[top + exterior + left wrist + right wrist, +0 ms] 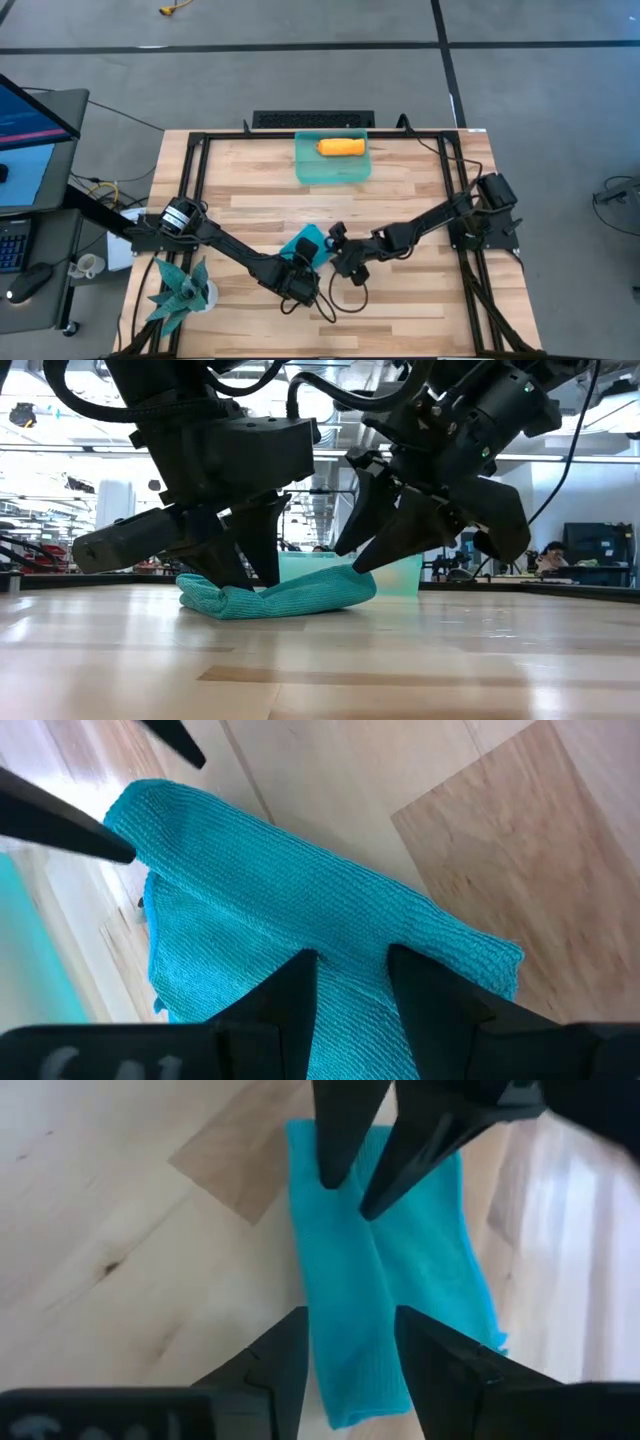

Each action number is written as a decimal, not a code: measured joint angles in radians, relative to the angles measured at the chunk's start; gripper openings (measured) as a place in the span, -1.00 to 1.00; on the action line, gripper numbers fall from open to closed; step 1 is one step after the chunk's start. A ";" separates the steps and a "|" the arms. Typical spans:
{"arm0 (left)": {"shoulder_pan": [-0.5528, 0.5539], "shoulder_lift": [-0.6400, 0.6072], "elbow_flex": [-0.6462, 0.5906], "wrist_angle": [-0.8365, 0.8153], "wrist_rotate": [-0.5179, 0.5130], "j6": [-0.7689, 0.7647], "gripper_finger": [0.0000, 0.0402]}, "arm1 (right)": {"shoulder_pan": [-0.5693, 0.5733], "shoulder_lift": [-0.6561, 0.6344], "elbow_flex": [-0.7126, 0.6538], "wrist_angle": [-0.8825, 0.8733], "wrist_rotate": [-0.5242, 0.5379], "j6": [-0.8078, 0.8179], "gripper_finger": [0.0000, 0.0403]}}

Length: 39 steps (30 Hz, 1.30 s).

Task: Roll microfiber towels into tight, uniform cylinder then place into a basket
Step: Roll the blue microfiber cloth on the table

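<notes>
Wood-plank table (400, 200) with a black metal frame (195, 170) around its edges; spiky teal plant (180, 290) in a white pot at the table's 8 o'clock corner. Off-table at 9 o'clock: monitor (25, 125), keyboard (12, 245), mouse (30, 282). Black grille (312, 120) at 12, yellow item (175, 8) on the floor at 11.

Rolled towel (341, 147) in basket (333, 171), other towel (305, 246) between grippers
</notes>
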 joint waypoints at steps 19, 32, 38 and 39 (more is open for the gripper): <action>-0.003 0.000 0.000 -0.005 -0.003 -0.023 -0.38 | -0.017 0.111 0.017 0.024 0.027 0.027 -0.15; -0.016 0.002 -0.001 -0.013 -0.073 -0.037 -0.38 | -0.070 0.111 0.019 -0.008 -0.036 0.192 -0.16; -0.042 0.004 -0.003 -0.011 -0.133 -0.075 -0.38 | -0.094 0.112 0.018 -0.015 -0.055 0.267 -0.23; -0.047 0.004 -0.002 -0.012 -0.137 -0.081 -0.38 | -0.097 0.112 0.018 -0.016 -0.060 0.285 -0.26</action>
